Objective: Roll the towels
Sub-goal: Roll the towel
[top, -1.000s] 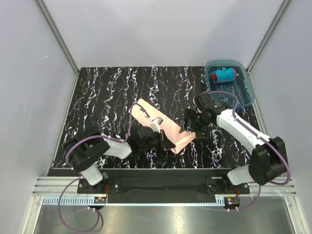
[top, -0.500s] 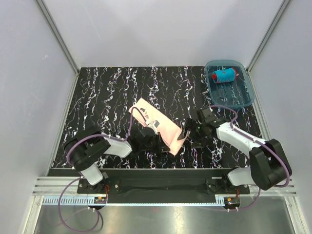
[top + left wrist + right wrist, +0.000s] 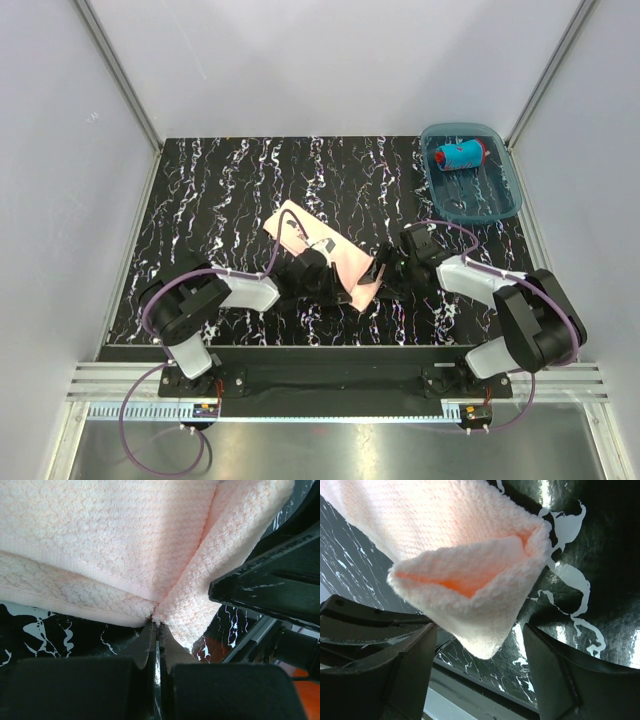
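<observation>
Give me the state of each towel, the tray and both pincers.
pink towel: unrolled, one corner folded over.
blue towel: rolled, in the tray.
tray: holding the blue towel.
left pincer: shut on the pink towel.
right pincer: open around the pink towel's folded corner.

No words, numbers or signs can be read anywhere. The white squiggles on the black table (image 3: 220, 200) are just a pattern (not letters). The pink towel (image 3: 350, 263) has a small dark print, and the red marks on the blue towel (image 3: 462, 155) are too small to make out.
</observation>
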{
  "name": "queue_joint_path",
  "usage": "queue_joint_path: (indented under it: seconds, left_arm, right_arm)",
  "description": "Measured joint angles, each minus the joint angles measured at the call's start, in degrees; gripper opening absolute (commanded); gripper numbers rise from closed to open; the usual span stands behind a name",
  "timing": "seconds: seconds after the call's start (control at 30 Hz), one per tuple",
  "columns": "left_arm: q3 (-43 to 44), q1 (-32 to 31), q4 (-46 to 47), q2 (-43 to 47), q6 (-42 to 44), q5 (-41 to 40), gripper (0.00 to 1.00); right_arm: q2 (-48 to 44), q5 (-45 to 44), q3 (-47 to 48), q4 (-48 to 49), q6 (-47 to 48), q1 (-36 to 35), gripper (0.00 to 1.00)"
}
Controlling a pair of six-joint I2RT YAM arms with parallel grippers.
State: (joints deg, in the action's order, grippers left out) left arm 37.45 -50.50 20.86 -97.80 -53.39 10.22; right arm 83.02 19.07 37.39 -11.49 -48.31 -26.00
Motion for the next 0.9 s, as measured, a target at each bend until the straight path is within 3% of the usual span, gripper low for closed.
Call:
queue_joint_path:
  seconds: [0.13,0.33,0.37,0.47,0.53,0.57,0.63,0.7,0.9]
  left_arm:
    - [1.18,0.07,-2.19,0.02,1.55,-0.11,0.00]
    - [2.01,0.28,-3.85,0.09,3.26,-0.20,0.00]
    - [2.14,0.31,-4.26,0.20,3.63,-0.33,0.01]
    - [2.43,0.33,-5.57,0.70,4.85,-1.16,0.12]
    - [2.78,0.33,-7.54,1.42,6.49,-2.60,0.29]
    - [2.89,0.33,-8.31,1.86,7.26,-3.19,0.36]
    - [3.08,0.31,-10.49,3.56,9.20,-5.20,0.53]
    - [3.10,0.20,-13.20,5.81,11.63,-7.91,0.57]
    - [3.76,-4.87,-19.17,11.06,19.54,-19.23,0.65]
  right_arm:
    - [1.18,0.20,-1.16,2.78,-0.83,0.00,0.63]
    - [3.56,0.04,-2.01,7.04,-1.79,0.00,0.33]
    - [4.04,0.13,-2.01,7.48,-1.84,0.00,0.32]
    - [4.63,0.17,-1.92,7.87,-1.95,0.00,0.28]
    - [4.79,0.17,-1.77,7.65,-1.86,0.00,0.27]
    - [4.81,0.15,-1.57,7.30,-1.70,0.00,0.18]
    - [4.81,0.09,-0.98,6.40,-1.31,0.00,0.17]
    - [4.81,-0.04,-0.02,4.70,-0.87,0.00,0.10]
    - [4.81,-0.28,3.76,-2.32,0.39,0.00,0.09]
